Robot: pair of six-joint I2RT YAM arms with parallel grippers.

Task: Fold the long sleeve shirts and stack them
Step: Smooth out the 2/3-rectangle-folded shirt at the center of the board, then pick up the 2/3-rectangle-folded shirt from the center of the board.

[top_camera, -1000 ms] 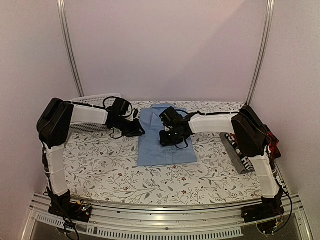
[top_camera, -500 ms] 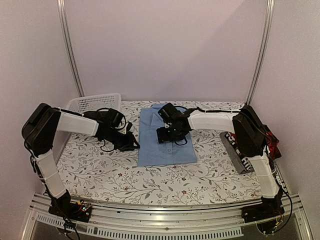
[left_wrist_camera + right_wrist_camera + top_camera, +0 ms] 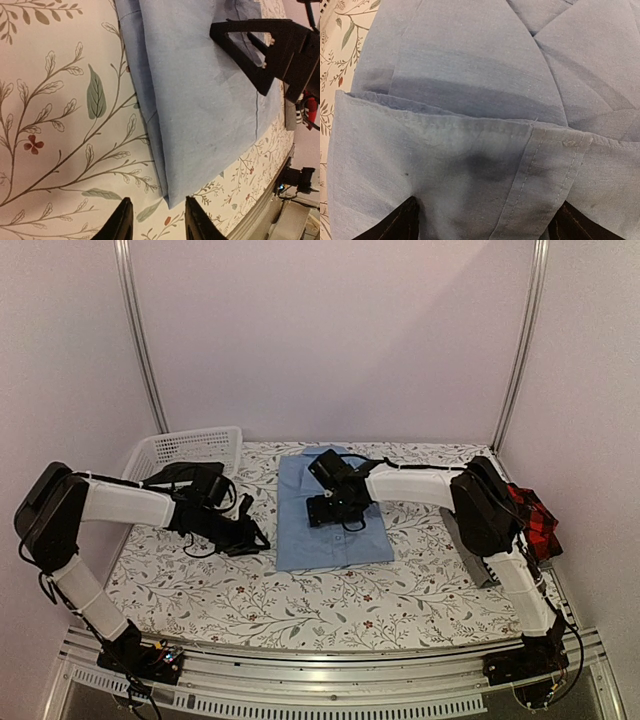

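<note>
Step in hand, as I read it: letting go of the folded light blue shirt and clearing off it. The shirt lies flat as a neat rectangle on the table, mid-width, nearer the far edge than the near one.

Right end effector: fingers spread wide, nothing between them, low over the shirt's far half. A folded hem and button placket sit directly under it. Cannot tell whether the tips touch the cloth.

Left end effector: fingers parted, empty, over bare table just beside the shirt's left edge, close to its near-left corner.

To do it well: raise the right one straight up before any sideways travel, so a fingertip does not drag the top layer and undo the fold. The left one can draw off toward the left edge without crossing cloth.

Plaid shirt and grey shirt lie at the right edge, well apart from both end effectors.
</note>
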